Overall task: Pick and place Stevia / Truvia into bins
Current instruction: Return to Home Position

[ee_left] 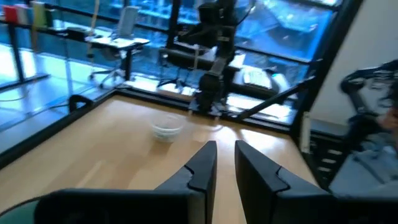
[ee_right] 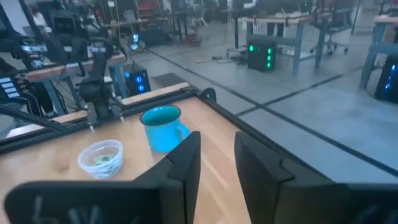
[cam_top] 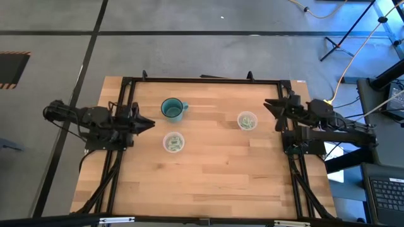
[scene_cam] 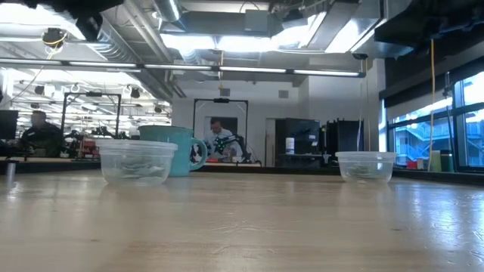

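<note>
Two clear round cups stand on the table: one (cam_top: 173,143) left of the middle, near the teal mug, and one (cam_top: 247,121) toward the right. Both hold white and green sachets lying on their bottoms, seen also in the low view (scene_cam: 136,162) (scene_cam: 365,166) and in the wrist views (ee_right: 100,158) (ee_left: 166,129). No loose sachet shows on the tabletop. My left gripper (cam_top: 150,124) hovers at the table's left edge, open and holding nothing (ee_left: 225,163). My right gripper (cam_top: 269,104) hovers at the right edge, open and holding nothing (ee_right: 216,155).
A teal mug with a handle (cam_top: 172,109) stands upright behind the left cup. A black frame (cam_top: 202,80) runs along the table's far edge and down both sides. Bare wood (cam_top: 208,183) fills the near half of the table.
</note>
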